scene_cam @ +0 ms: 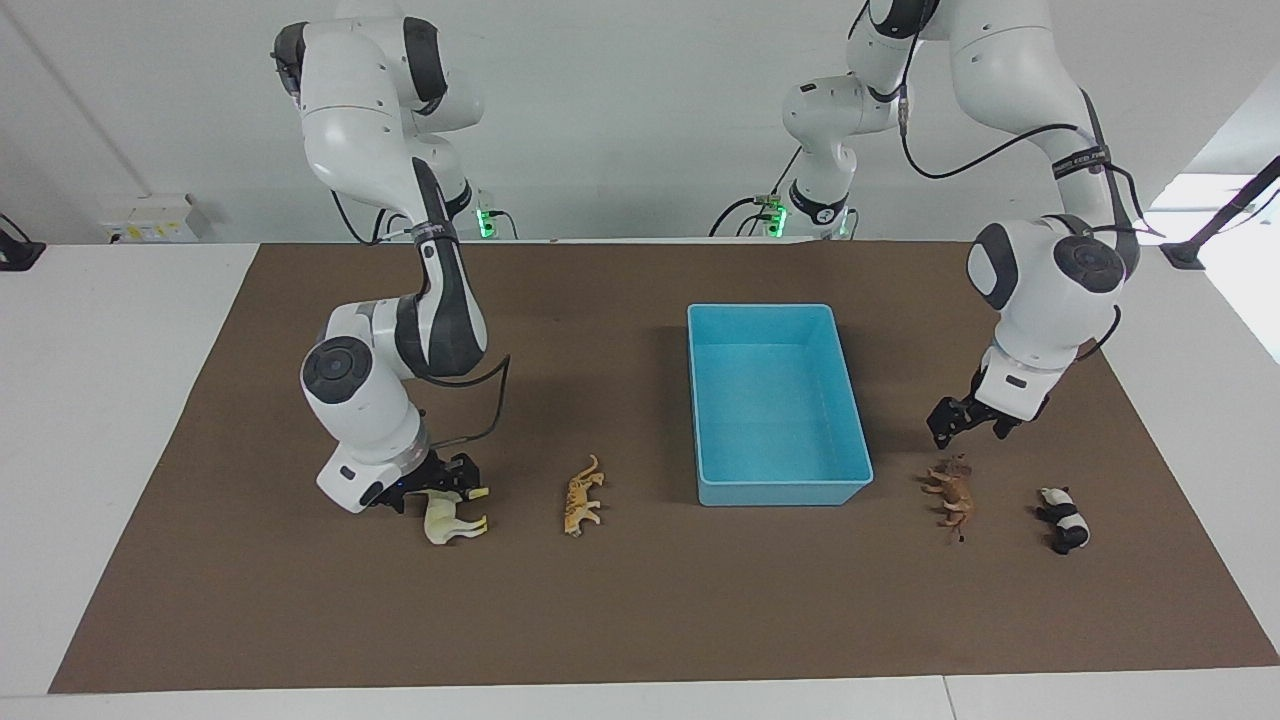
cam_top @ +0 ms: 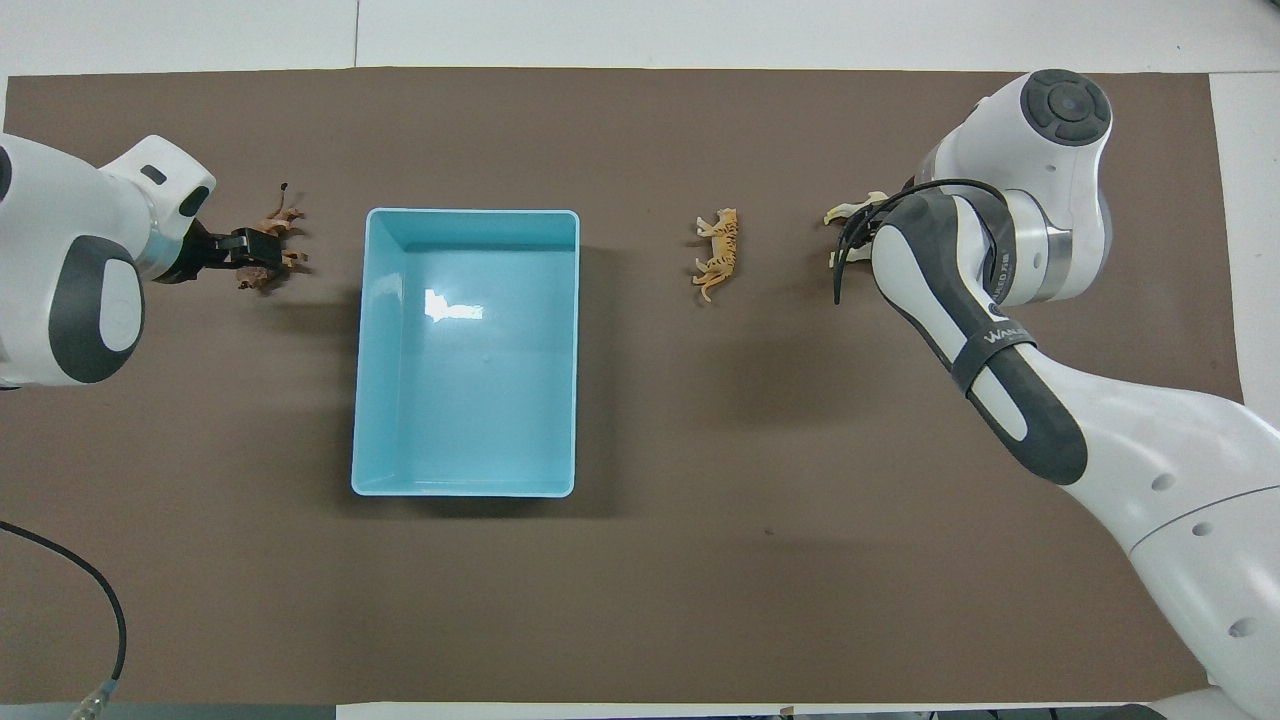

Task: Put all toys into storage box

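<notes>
The light blue storage box (scene_cam: 780, 492) stands empty mid-table and also shows in the overhead view (cam_top: 362, 350). The cream-yellow horse (scene_cam: 452, 522) lies toward the right arm's end, and my right gripper (scene_cam: 447, 487) is low, right at it. In the overhead view the arm hides most of the horse (cam_top: 852, 209). The orange tiger (scene_cam: 582, 497) (cam_top: 718, 256) lies between horse and box. My left gripper (scene_cam: 962, 422) (cam_top: 246, 251) hangs open and empty just above the brown lion (scene_cam: 953, 497) (cam_top: 276, 222). The panda (scene_cam: 1064, 520) lies beside the lion, hidden in the overhead view.
A brown mat (scene_cam: 640, 620) covers the white table (scene_cam: 90, 420), and all toys and the box sit on it. A black cable (cam_top: 100, 600) loops in at the robots' edge by the left arm.
</notes>
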You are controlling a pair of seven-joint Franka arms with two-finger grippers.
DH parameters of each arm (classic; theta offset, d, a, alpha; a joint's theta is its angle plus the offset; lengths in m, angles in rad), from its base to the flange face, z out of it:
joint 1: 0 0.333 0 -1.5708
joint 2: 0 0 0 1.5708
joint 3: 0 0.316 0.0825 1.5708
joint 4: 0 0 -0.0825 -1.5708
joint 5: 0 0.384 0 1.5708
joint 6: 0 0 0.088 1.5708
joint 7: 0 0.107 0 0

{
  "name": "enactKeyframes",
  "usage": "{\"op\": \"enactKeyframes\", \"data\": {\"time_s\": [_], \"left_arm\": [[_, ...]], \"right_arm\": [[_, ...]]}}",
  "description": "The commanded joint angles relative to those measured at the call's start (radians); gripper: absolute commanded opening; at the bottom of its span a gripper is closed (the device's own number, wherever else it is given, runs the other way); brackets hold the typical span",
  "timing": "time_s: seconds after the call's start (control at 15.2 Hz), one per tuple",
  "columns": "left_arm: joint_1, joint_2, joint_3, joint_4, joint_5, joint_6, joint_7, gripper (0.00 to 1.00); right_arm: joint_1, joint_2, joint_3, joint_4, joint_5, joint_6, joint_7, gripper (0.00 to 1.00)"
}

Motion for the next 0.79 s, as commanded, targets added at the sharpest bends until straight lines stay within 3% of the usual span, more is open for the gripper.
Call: {"op": "enactKeyframes", "data": {"time_s": [0.0, 0.46, 0.53, 0.72], "left_arm": [[0.001, 0.067, 0.001, -0.005, 0.022, 0.109, 0.004, 1.0], [0.008, 0.115, 0.002, -0.017, 0.031, 0.184, 0.009, 1.0], [0.009, 0.122, 0.002, -0.019, 0.036, 0.195, 0.009, 1.0], [0.011, 0.135, 0.002, -0.019, 0.037, 0.224, 0.009, 1.0]], "right_arm": [[-0.002, -0.016, 0.003, -0.026, 0.005, 0.025, -0.025, 1.0], [0.004, 0.007, 0.003, -0.055, 0.005, 0.099, -0.023, 1.0], [0.004, 0.007, 0.003, -0.063, 0.005, 0.113, -0.023, 0.96], [0.001, 0.007, 0.003, -0.064, 0.005, 0.125, -0.026, 0.68]]}}
